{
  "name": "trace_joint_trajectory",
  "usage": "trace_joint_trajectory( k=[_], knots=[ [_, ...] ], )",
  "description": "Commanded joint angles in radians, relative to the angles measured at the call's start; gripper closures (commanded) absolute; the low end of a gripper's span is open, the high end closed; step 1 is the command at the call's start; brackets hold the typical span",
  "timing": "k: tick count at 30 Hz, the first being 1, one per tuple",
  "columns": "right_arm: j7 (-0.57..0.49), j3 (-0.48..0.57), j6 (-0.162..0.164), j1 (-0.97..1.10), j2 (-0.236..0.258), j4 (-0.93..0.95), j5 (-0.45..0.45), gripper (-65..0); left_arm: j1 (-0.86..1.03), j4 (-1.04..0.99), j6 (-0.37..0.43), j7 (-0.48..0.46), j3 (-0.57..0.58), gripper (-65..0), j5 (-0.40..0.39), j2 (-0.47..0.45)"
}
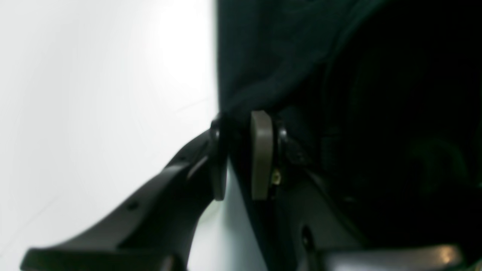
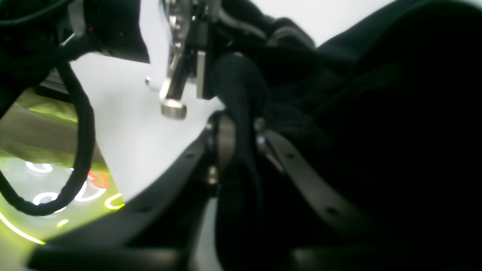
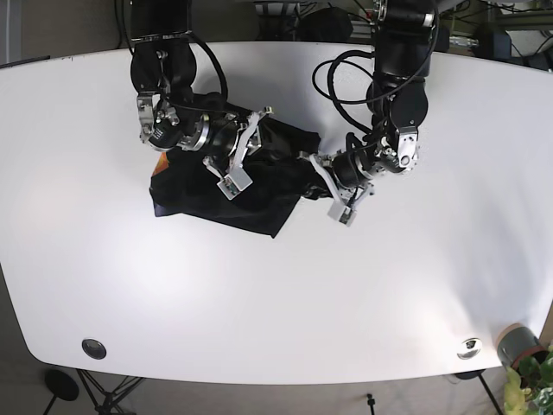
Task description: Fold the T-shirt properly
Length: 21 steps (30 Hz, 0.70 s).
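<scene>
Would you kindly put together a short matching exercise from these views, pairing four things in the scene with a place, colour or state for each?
Things:
1. T-shirt
2. left hand
3. table
4. round fitting

Descriptions:
A. white, bare across the near half
B. dark, bunched up between the two arms
C. near the table's front corner on the base view's left
D. shut on the cloth's edge on the base view's right

Pairs: 1-B, 2-D, 3-A, 4-C
</scene>
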State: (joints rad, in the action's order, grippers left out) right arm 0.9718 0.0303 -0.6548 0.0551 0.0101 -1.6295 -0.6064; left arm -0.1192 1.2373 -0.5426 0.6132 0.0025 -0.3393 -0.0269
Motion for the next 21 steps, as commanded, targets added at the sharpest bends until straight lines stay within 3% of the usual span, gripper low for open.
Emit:
trace_joint_trajectory(
  k=[1, 4, 7, 13, 18, 21],
  knots=[
    [-0.023, 0.0, -0.006, -0.014, 0.001, 0.008, -0.022, -24.6, -0.021, 0.054, 0.008, -0.006, -0.025, -8.3, 0.009, -0.009],
    [-0.026, 0.0, -0.006, -0.016, -0.003, 0.028, -0.022, -34.2, -0.021, 0.104, 0.008, -0.006, -0.055, -8.3, 0.009, -0.014],
    [-0.063, 0.015, -0.006, -0.019, -0.003, 0.077, -0.022, -38.4, -0.021, 0.163, 0.008, -0.005, -0.105, -8.3, 0.009, -0.017],
    [-0.101, 0.093, -0.004, -0.05, 0.003, 0.104, -0.028, -38.7, -0.023, 0.243, 0.008, -0.003, -0.163, -8.6, 0.01, -0.051],
    [-0.101, 0.096, -0.004, -0.011, 0.006, -0.056, -0.04, -38.8, -0.018, 0.307, 0.008, -0.002, -0.163, -8.6, 0.01, -0.066],
    [-0.101, 0.095, -0.004, -0.002, 0.037, -0.166, -0.039, -38.7, -0.015, 0.328, 0.008, -0.002, -0.161, -8.6, 0.013, -0.066]
  ],
)
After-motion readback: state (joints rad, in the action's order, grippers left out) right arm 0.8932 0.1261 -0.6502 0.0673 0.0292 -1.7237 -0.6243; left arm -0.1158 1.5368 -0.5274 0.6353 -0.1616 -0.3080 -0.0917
